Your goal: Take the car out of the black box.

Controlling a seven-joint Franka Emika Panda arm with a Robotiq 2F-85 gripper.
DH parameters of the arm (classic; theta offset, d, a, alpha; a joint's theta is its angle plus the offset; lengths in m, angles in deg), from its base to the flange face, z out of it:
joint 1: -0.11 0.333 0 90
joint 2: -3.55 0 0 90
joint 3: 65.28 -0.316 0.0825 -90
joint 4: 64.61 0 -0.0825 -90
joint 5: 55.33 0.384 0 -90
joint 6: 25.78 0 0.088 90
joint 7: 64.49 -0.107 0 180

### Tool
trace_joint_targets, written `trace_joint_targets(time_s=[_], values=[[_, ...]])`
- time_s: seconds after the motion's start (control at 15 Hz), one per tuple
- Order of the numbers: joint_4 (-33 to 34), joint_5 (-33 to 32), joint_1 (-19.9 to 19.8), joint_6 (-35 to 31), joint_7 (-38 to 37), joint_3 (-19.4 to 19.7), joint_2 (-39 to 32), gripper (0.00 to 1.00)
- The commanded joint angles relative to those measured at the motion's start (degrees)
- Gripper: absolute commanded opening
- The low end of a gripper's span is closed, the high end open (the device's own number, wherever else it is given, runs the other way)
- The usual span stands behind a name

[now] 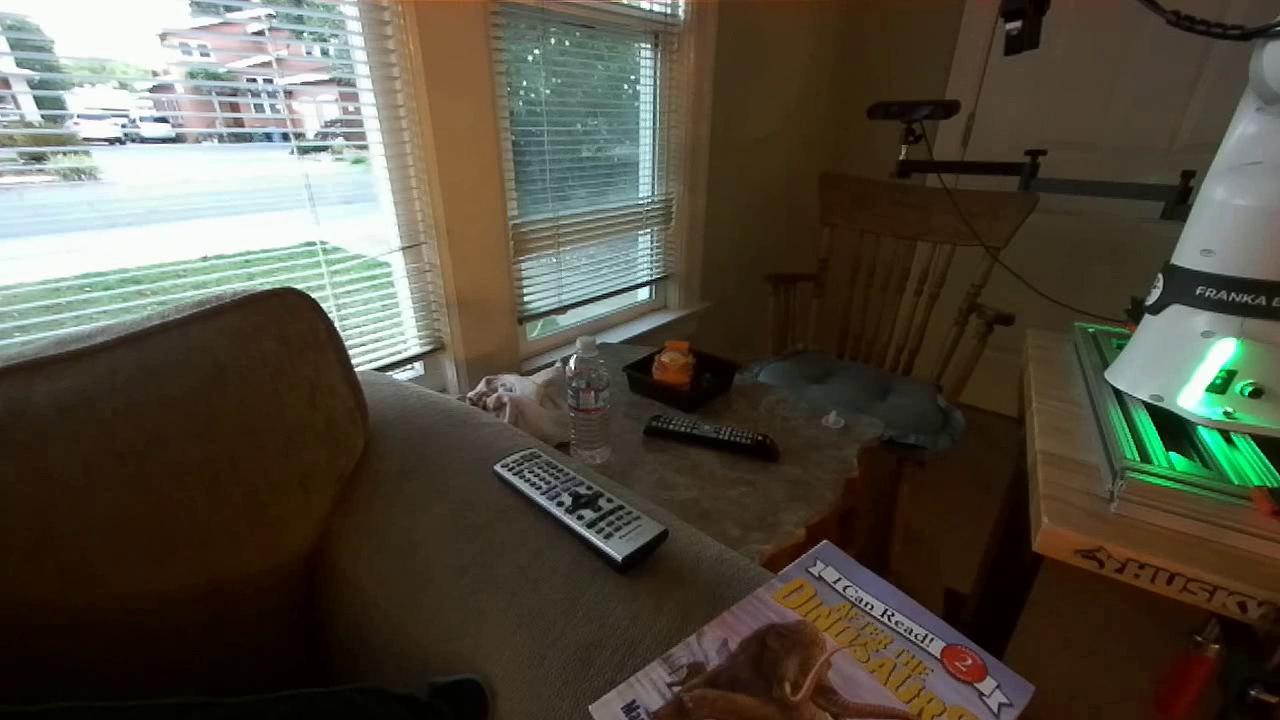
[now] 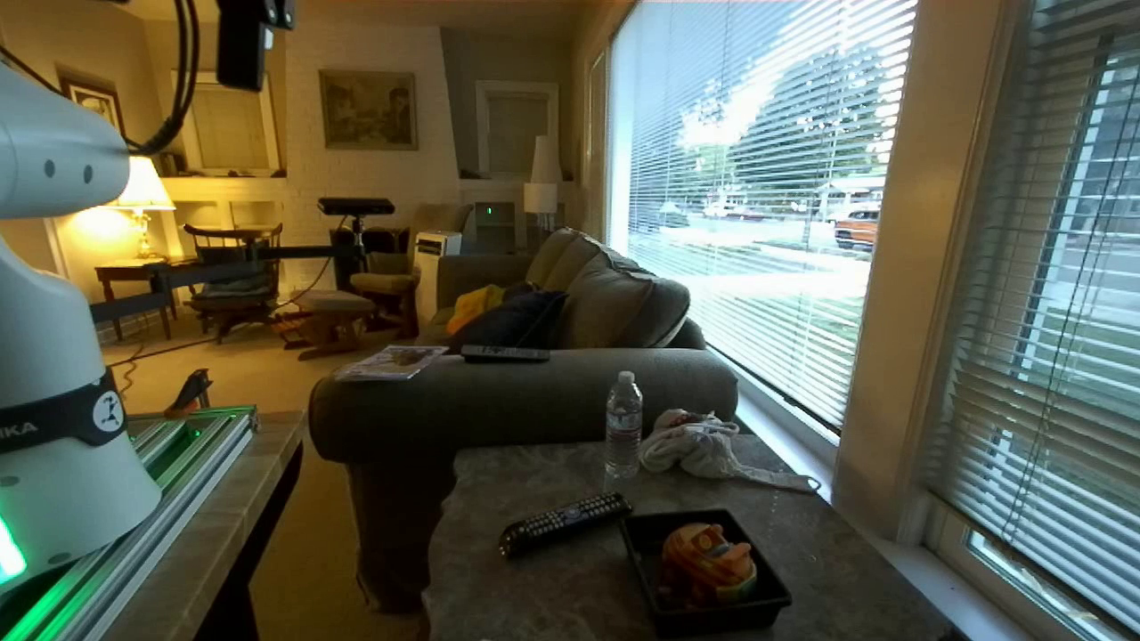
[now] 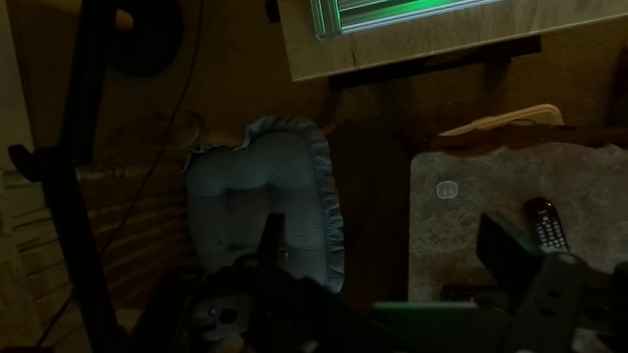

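Pincer (image 3: 381, 226): jaws apart, nothing visible between them. Car (image 2: 708, 561): inside the black box (image 2: 735, 616) on the worktop (image 2: 508, 592). An off-centre descent may strike the box rim and push the box along; too high a grip may let the rounded car slip. Beyond, the remote control (image 2: 565, 523), just beside the box, could be caught or shoved. Farther, the upright bottle (image 2: 623, 432) could topple if the approach sweeps low across the worktop.
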Motion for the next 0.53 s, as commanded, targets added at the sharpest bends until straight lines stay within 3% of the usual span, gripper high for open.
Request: trace_joint_targets(time_s=[0.0,0.47], values=[[1.6,0.4,2.1,-0.8,-0.5,1.5,-0.8,1.00],[5.9,2.7,3.8,-26.6,0.3,6.9,-17.7,1.00]])
